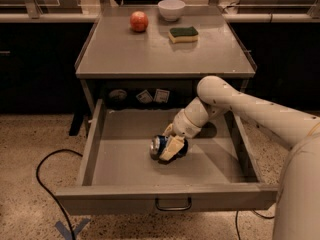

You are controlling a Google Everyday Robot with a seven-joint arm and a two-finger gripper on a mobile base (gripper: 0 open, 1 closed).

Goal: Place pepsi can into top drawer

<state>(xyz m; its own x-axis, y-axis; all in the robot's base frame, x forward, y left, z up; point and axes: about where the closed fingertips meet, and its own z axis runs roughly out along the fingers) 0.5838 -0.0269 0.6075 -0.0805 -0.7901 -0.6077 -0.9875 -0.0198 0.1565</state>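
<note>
One hand, one can, down in the open drawer

The hand (170, 147) sits low inside the top drawer (125, 200), roughly at the middle of the drawer floor, and its pale fingers (169, 149) are opening around the pepsi can (156, 147). The can lies on its side, silver end turned to the left and a strip of dark blue showing between and behind the fingers. It is at or just above the drawer bottom; I cannot tell whether it touches. The cream arm (240, 106) reaches in from the right, crossing over the drawer's right wall and bending down to the hand.

The drawer is pulled well out from under the table (150, 54), its flat front panel nearest the camera with a small dark loop handle (173, 204) at the centre. In the shadow at the back of the opening, under the tabletop, a few small items (152, 96) show, too dim to name.

On the table's far part stand a red apple (139, 21) to the left, a white bowl (171, 9) behind and to its right, and a green-and-yellow sponge (183, 34) nearer the right side, all apart from one another.

A black cable (45, 169) loops over the speckled floor left of the drawer, and a blue tape mark (70, 230) lies on the floor below the drawer's left corner.
</note>
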